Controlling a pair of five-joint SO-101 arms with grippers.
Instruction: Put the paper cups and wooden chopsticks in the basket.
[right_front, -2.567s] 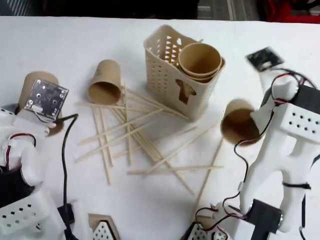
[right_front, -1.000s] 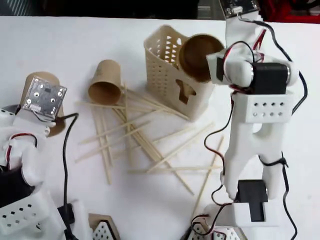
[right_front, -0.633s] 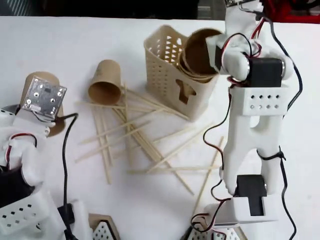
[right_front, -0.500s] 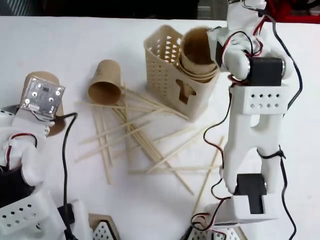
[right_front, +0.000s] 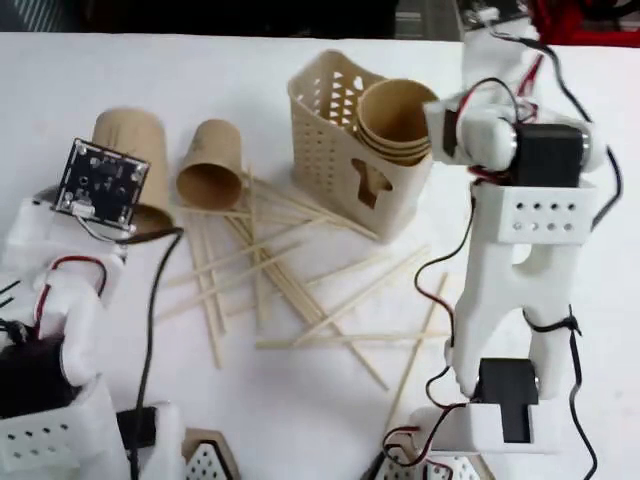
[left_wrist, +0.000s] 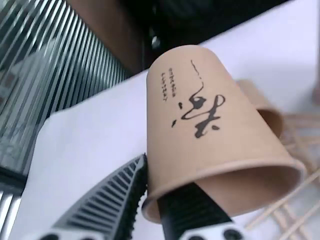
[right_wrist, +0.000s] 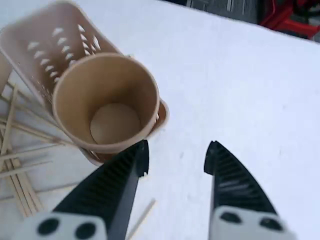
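The cream slotted basket (right_front: 335, 140) stands at the table's middle back with stacked paper cups (right_front: 397, 120) in its right end. In the right wrist view my right gripper (right_wrist: 178, 149) is open just beside that cup stack (right_wrist: 107, 107) and the basket (right_wrist: 45, 45), holding nothing. My left gripper (left_wrist: 152, 187) is shut on the rim of a printed paper cup (left_wrist: 210, 125), one finger inside and one outside. That cup (right_front: 135, 160) is held at the left of the table. Another cup (right_front: 210, 165) lies on its side beside it. Several wooden chopsticks (right_front: 290, 290) are scattered in front of the basket.
The right arm (right_front: 525, 190) rises over the table's right side, its cables hanging beside the basket. The left arm's base (right_front: 50, 420) fills the near left corner. Bare white table lies behind the cups and to the right of the basket.
The right gripper carried its cup to the basket, set it into the stack and opened, then drew back a little. The left gripper has lifted its cup and shifted right.
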